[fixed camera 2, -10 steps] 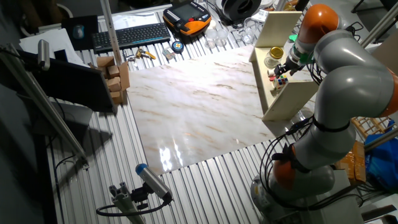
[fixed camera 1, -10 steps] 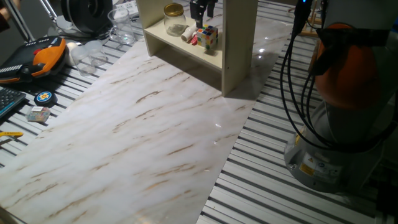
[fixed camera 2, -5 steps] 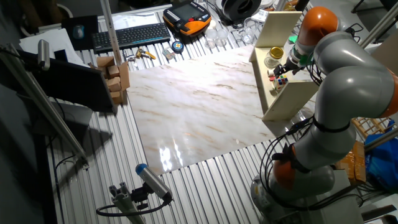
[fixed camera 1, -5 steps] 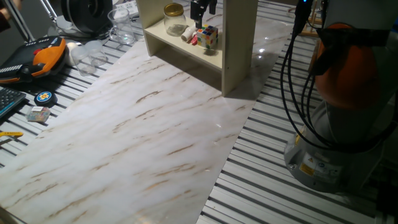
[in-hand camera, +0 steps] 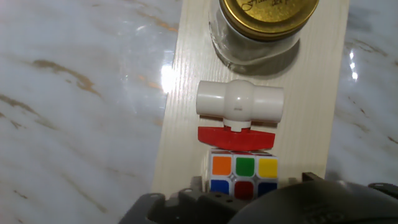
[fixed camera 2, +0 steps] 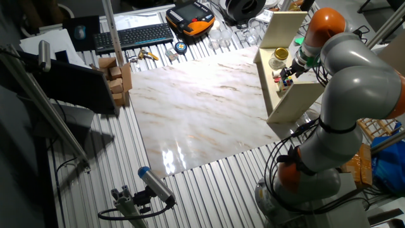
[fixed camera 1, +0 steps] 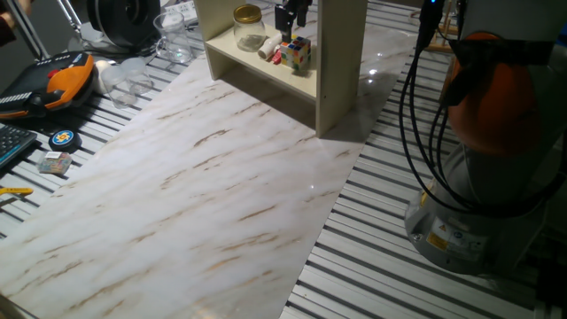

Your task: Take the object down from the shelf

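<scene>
The cream shelf (fixed camera 1: 266, 76) stands at the far end of the marble table; it also shows in the other fixed view (fixed camera 2: 288, 101). On its lower board (in-hand camera: 186, 124) sit a gold-lidded glass jar (fixed camera 1: 249, 27), a white pipe valve with a red handle (in-hand camera: 239, 102) and a colour cube (fixed camera 1: 298, 51). My gripper (fixed camera 1: 291, 21) hangs inside the shelf just above the cube (in-hand camera: 242, 175), its dark fingers apart and holding nothing. The hand view hides the fingertips behind the gripper body.
Clear plastic cups (fixed camera 1: 173, 40), an orange-and-black pendant (fixed camera 1: 62, 75), a keyboard (fixed camera 2: 133, 36) and small items lie beyond the table's left edge. The arm's base (fixed camera 1: 478, 204) stands right of the table. The shelf's upright side panel (fixed camera 1: 341, 62) is close beside the gripper.
The gripper has hardly moved, still close over the colour cube. The jar, valve and cube have not moved.
</scene>
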`<control>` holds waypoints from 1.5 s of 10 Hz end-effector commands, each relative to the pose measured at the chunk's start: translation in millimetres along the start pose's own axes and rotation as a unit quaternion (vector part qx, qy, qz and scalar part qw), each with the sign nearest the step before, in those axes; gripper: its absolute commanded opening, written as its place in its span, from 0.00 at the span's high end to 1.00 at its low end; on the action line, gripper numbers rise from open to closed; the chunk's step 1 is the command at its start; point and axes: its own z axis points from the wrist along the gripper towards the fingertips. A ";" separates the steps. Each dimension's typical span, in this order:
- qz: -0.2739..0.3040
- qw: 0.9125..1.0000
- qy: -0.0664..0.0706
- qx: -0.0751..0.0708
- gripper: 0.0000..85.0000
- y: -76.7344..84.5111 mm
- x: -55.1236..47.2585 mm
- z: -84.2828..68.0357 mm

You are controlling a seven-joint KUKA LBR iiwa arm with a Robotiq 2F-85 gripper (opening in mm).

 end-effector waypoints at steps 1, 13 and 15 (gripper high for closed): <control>-0.005 1.000 0.000 -0.002 0.00 0.4 0.1 1.3; -0.016 1.000 -0.004 -0.008 0.00 2.5 3.1 27.8; -0.015 1.000 -0.009 -0.008 0.00 3.2 3.7 34.8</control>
